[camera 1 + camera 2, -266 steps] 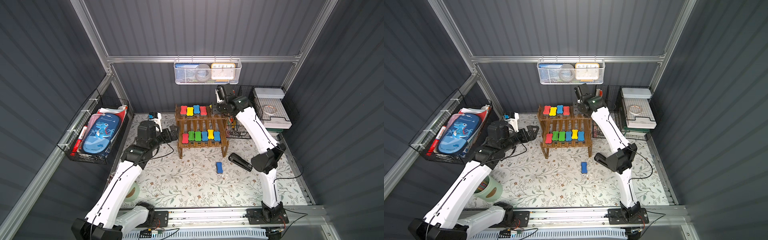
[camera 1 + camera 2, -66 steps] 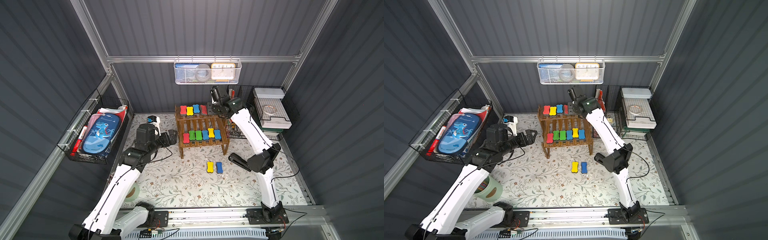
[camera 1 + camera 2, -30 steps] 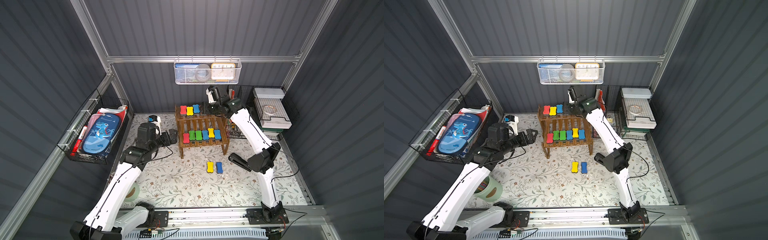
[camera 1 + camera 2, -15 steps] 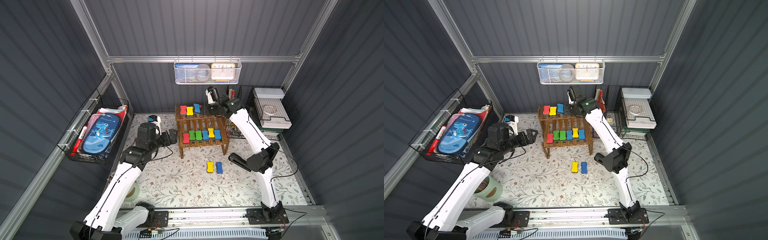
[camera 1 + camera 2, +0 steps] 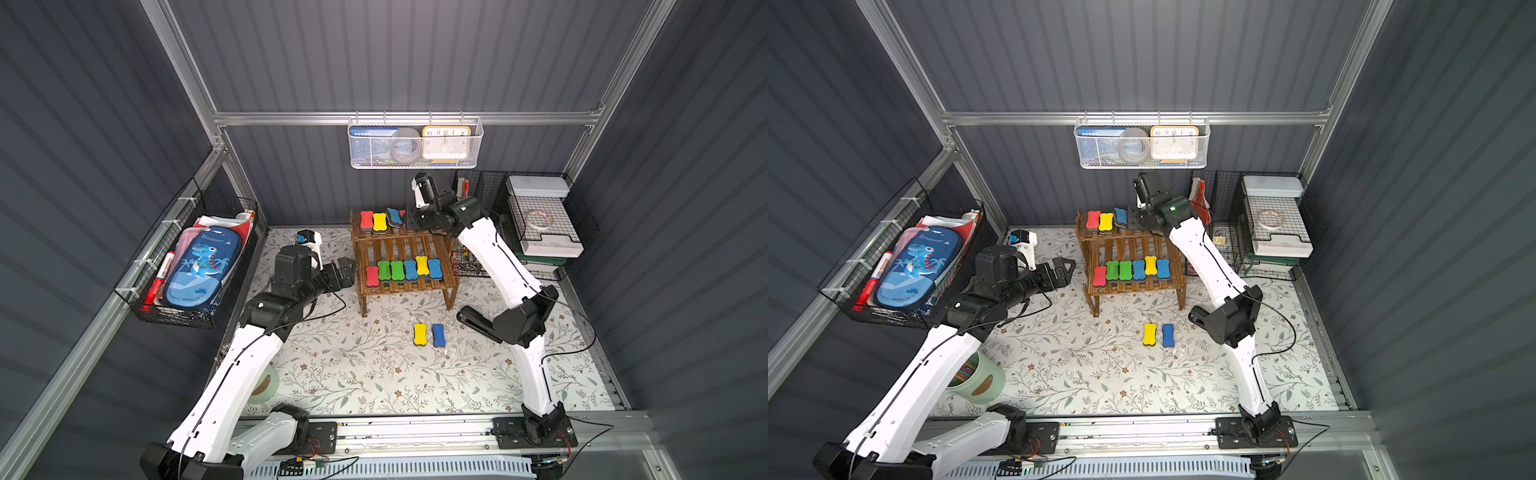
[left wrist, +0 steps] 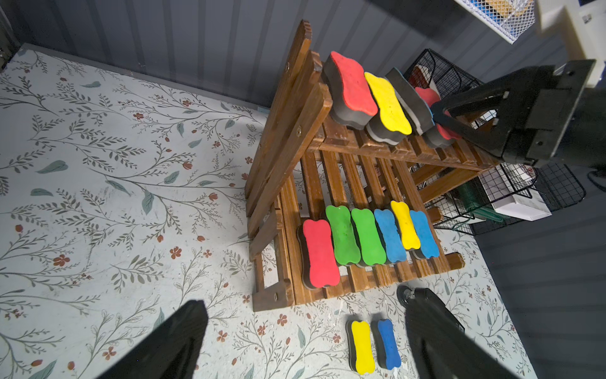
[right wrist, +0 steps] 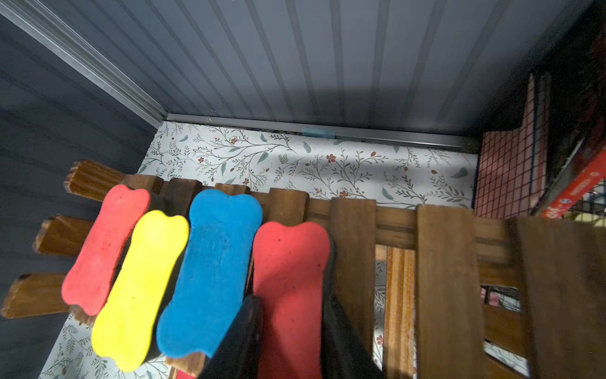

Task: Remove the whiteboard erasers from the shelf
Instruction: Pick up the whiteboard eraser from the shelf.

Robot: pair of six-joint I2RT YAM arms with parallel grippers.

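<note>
The shelf [image 5: 399, 245] holds whiteboard erasers on both tiers. On the upper tier lie a red one [image 5: 366, 219], a yellow one [image 5: 379, 221], a blue one [image 5: 392, 216] tipped on its edge, and a second red eraser [image 7: 288, 259]. My right gripper [image 7: 290, 300] is shut on that second red eraser, one finger against each long side. Several erasers [image 5: 397, 270] line the lower tier. A yellow eraser [image 5: 420, 333] and a blue eraser [image 5: 438, 335] lie on the floral mat. My left gripper [image 5: 345, 272] is open and empty, left of the lower tier.
A black stapler [image 5: 473, 322] lies on the mat by the right arm's elbow. A black wire-grid organiser [image 5: 540, 224] stands to the right of the shelf. A white mesh basket [image 5: 415, 143] hangs above it. A wire basket [image 5: 199, 266] hangs left, and a green cup [image 5: 976, 380] stands under the left arm.
My right gripper has slid left along the upper tier and its jaws have narrowed onto the red eraser, tipping the blue one beside it. The left arm has stayed put.
</note>
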